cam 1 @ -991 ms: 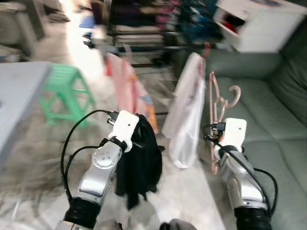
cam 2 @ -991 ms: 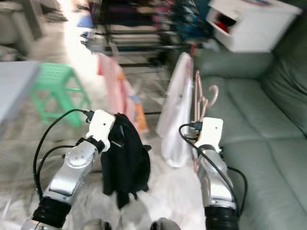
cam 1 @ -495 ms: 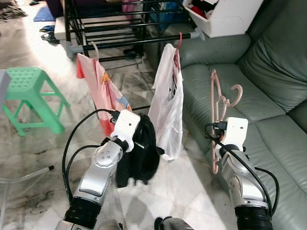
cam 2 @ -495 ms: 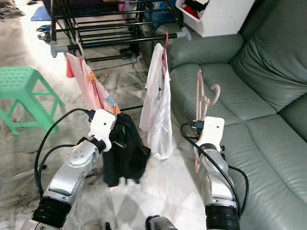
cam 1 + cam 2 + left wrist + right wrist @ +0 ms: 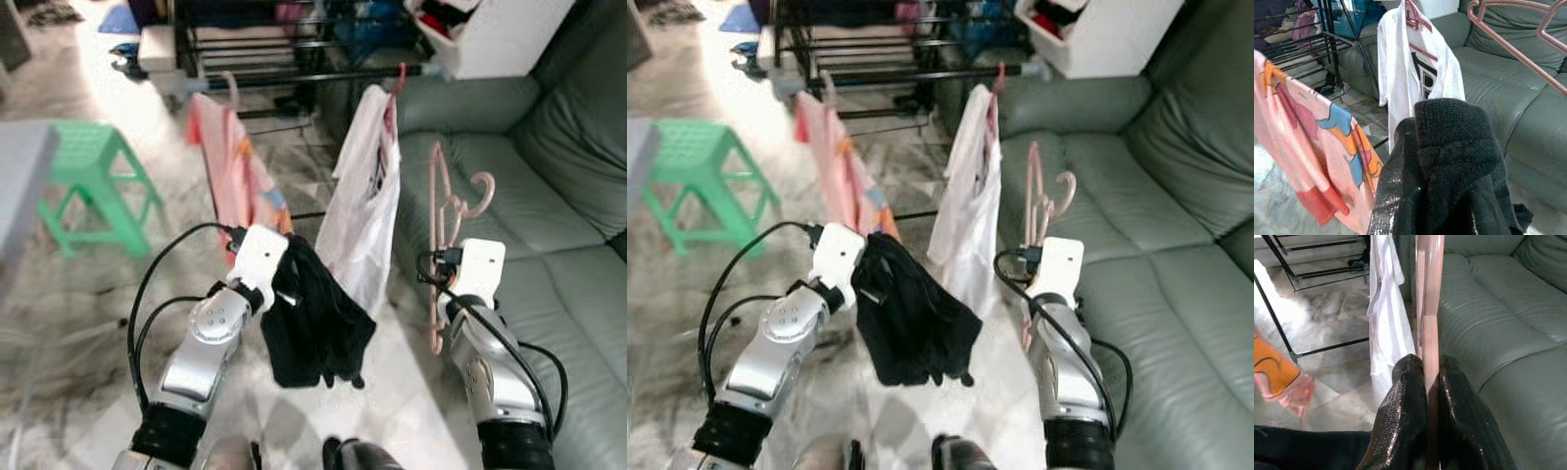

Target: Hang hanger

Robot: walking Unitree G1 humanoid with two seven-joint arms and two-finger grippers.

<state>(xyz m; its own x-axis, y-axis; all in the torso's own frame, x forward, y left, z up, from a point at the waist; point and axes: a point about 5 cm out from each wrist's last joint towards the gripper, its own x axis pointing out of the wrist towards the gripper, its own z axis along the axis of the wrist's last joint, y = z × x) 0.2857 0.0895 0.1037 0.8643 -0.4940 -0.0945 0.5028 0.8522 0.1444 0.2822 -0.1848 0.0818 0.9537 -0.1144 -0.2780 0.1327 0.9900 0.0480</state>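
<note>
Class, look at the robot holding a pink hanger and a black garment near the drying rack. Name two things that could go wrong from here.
1. The right pincer grips the thin pink plastic hanger low on its frame, so the hanger may twist or slip while being lifted.
2. The black knitted garment dangles loosely from the left pincer, close to the white T-shirt hanging on the black metal drying rack; it could snag or drop.

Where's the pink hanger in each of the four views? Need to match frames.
Left eye view: the empty pink plastic hanger stands upright above the right gripper, by the sofa.
Right eye view: same, right of centre.
Left wrist view: its bars cross one corner.
Right wrist view: edge-on between the black fingers.
Shared landmark: white T-shirt hanging beside it.
</note>
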